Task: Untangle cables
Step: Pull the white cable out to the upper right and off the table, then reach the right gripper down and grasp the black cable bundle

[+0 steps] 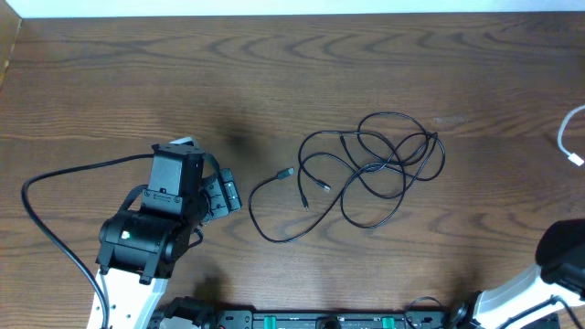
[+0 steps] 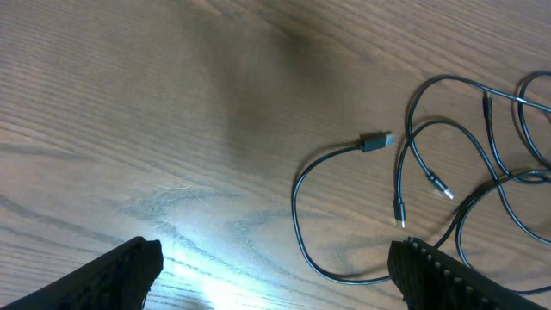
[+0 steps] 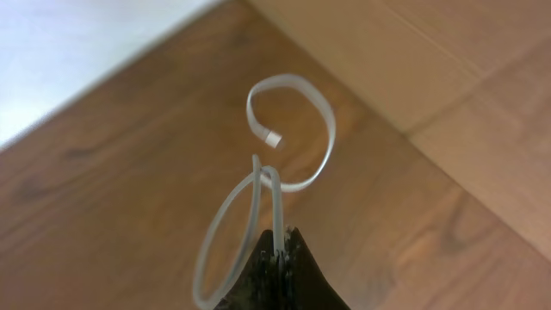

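Meanwhile, right tool (image 3: 277, 248) pinches white cable (image 3: 273, 138); black cables (image 1: 370, 169) lie tangled.

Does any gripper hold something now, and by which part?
The right gripper pinches the white cable mid-length, away from its plug; the left gripper holds nothing.

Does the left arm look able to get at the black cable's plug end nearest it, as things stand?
Probably yes. The left end effector is open, and the plug lies on bare table just ahead, with nothing between them.
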Controlling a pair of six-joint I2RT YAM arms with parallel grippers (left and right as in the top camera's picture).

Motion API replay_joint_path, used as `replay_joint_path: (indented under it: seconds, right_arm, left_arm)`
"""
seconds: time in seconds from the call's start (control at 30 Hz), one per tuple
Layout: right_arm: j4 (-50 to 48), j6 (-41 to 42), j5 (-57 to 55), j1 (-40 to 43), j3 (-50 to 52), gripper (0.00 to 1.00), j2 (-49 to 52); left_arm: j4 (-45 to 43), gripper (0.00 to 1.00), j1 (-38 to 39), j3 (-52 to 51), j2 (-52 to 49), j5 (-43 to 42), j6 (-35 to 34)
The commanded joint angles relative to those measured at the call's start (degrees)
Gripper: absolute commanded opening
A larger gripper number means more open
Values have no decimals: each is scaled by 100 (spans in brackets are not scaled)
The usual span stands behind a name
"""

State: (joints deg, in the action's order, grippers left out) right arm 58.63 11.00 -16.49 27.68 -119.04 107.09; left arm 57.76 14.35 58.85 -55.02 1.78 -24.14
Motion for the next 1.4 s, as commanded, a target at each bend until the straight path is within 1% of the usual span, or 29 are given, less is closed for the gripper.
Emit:
replay_joint_path:
  seconds: [0.0, 0.13, 0.23, 0.33, 0.37, 0.43, 0.47, 0.53, 0.63, 0.73, 0.8, 0.93, 1.2, 1.23, 1.37]
  right_arm:
    - [-114, -236, -164, 570, 24, 1, 446]
    - [-236, -332, -140, 1150, 24, 1, 841]
    - [-251, -79, -107, 1681, 24, 1, 1113]
    - [-254, -9, 350, 2127, 24, 1, 1309]
    - [-249, -4, 688, 2328, 24, 1, 1405]
    - [-262, 133, 1029, 2505, 24, 1, 1482]
    - [-269, 260, 1294, 2599, 24, 8, 1517]
    - [-275, 269, 1923, 2704, 24, 99, 1521]
    - [-166, 271, 2186, 2658, 24, 99, 1521]
    - [46, 341, 2205, 2507, 24, 99, 1521]
    - [297, 575, 2356, 2284, 24, 99, 1521]
    - [590, 496, 2949, 1652, 24, 99, 1521]
    - [848, -717, 3082, -177, 31, 99, 1521]
    - [990, -935, 3077, -649, 35, 99, 1521]
    - [1493, -979, 3005, -1786, 87, 99, 1532]
  left_arm:
    - [26, 89, -13, 20, -7, 9, 57]
    - [186, 89, -13, 20, -7, 9, 208]
    - [348, 89, -13, 20, -7, 9, 337]
    - [352, 89, -13, 20, -7, 9, 337]
    - [326, 89, -13, 20, -7, 9, 334]
    - [297, 89, -13, 20, -7, 9, 334]
    - [284, 89, -13, 20, -7, 9, 334]
    - [284, 89, -13, 20, -7, 9, 334]
    - [286, 90, -13, 20, -7, -11, 337]
    - [284, 89, -13, 20, -7, -33, 337]
    - [282, 90, -13, 20, -7, -33, 337]
    - [280, 89, -13, 20, -7, -31, 341]
    - [278, 90, -15, 20, -7, -28, 354]
    - [280, 90, -15, 20, -7, -28, 354]
    - [282, 90, -15, 20, -7, -31, 354]
